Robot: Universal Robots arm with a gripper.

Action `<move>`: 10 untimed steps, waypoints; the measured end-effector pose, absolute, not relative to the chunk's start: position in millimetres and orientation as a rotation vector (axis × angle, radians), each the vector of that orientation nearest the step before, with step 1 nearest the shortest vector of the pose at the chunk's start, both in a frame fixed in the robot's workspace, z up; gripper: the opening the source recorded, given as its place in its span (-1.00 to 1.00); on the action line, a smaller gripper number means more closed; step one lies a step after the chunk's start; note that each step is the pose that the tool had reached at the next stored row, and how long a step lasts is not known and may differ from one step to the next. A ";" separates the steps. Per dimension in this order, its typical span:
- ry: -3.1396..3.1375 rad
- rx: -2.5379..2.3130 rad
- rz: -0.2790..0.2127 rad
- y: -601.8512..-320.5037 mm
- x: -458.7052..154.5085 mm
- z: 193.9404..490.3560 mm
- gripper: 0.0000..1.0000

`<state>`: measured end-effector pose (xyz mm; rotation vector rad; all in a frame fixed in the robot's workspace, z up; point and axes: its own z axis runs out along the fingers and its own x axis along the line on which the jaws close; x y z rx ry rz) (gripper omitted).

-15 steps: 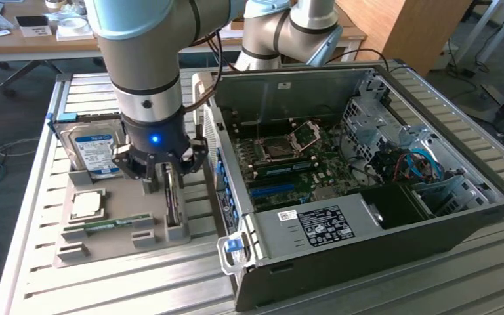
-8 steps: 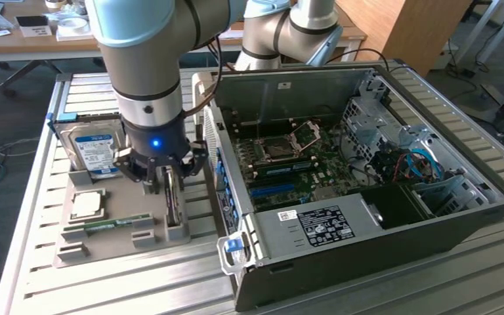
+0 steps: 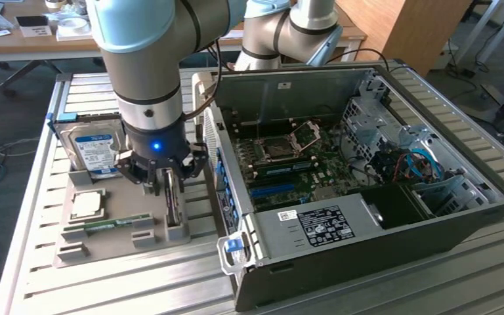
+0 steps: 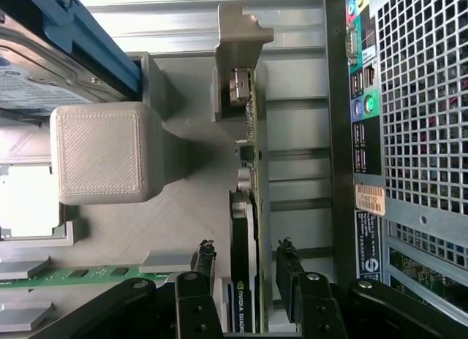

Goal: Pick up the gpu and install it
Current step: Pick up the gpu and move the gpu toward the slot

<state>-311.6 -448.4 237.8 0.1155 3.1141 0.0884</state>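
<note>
The gpu (image 3: 175,211) stands on edge as a slim dark strip in a slot of the grey holder tray (image 3: 103,248), just beside the computer case. My gripper (image 3: 167,182) is lowered right over it. In the wrist view the gpu (image 4: 243,229) runs edge-on between my two black fingers (image 4: 207,260), with a gap on each side. My gripper (image 4: 247,269) is open and straddles the card without touching it. The card's far end rests against a grey bracket post (image 4: 238,54).
On the tray are a blue-labelled hard drive (image 3: 94,149), a CPU (image 3: 87,203) and a green RAM stick (image 3: 112,225). The open computer case (image 3: 427,226) lies at the exterior view's right, its motherboard (image 3: 296,164) exposed. Its rear panel (image 4: 409,134) is close beside my fingers.
</note>
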 end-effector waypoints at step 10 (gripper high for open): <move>3.114 0.116 0.100 -441.9 -311.6 235.7 -0.05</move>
